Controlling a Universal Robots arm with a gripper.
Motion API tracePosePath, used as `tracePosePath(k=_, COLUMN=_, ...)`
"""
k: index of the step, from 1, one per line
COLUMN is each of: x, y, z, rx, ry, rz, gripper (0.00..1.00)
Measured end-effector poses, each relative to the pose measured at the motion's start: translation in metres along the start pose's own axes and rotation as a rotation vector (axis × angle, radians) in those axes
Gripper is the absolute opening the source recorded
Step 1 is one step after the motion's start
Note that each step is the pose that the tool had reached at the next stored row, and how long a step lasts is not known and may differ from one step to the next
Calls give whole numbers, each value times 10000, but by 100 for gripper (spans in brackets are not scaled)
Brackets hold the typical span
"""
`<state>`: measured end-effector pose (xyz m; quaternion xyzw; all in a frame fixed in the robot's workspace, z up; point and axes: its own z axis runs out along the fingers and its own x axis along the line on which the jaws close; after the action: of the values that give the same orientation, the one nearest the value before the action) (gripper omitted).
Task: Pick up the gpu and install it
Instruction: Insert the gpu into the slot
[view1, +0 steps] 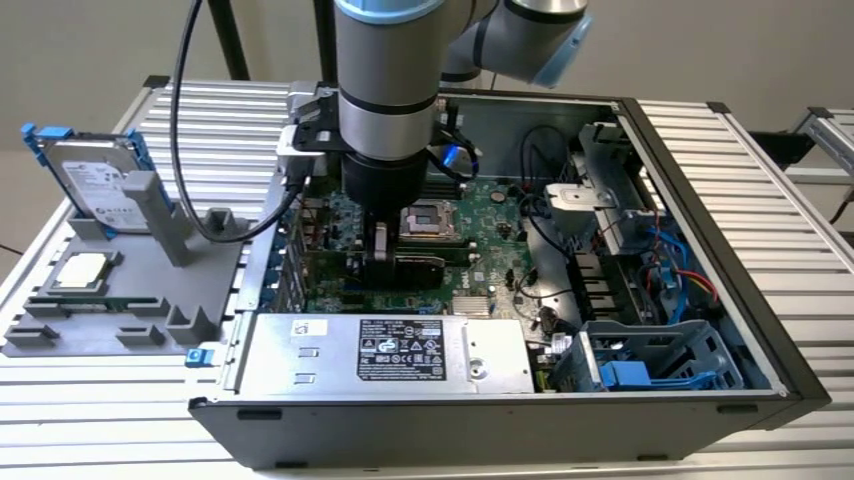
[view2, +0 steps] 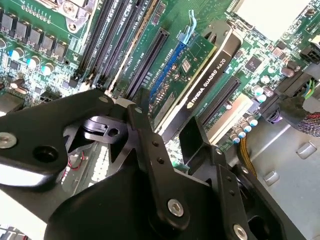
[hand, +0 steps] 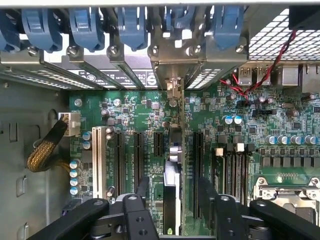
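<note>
While my arm reaches straight down into the open computer case (view1: 667, 130), my claw (view1: 384, 262) sits low over the green motherboard (view1: 501, 235), and the gpu (view1: 414, 268) is edge-up between my two open fingers; in the second wrist view the gpu (view2: 200, 82) stands on its long edge, green board on one face and black shroud on the other, lined up along a long black expansion slot (view2: 145, 62); in the first wrist view the gpu (hand: 171, 195) runs away from me toward twelve o'clock, its far end reaching toward the silver bracket opening (hand: 172, 75) in the rear wall of the case, with my fingers (hand: 142, 187) open on either side of it.

I judge that the pick-up is done and the install step is in hand; whether the card's lower edge is already fully seated in the slot I cannot tell.

In the exterior view, the power supply (view1: 387, 350) lies at six o'clock from my claw, the empty processor socket (view1: 437, 217) at about one o'clock, close by; outside the case, at nine o'clock, a grey parts tray (view1: 127, 290) holds a silver hard drive (view1: 96, 185) standing upright.

Finishing this step calls for a straight, even downward press with the card square to the slot and its end bracket meeting the rear opening; any tilt could jam the edge connector.
</note>
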<state>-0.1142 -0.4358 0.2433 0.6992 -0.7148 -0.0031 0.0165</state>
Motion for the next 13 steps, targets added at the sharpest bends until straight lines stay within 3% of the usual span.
tracePosePath(k=3, x=1, y=1, z=-22, rx=-2, ry=4, rz=0, gripper=100)
tracePosePath(k=10, x=7, y=10, z=-333, rx=-2, ry=8, rz=3, gripper=100)
tracePosePath(k=13, x=7, y=11, z=-385, rx=1, ry=9, rz=3, gripper=100)
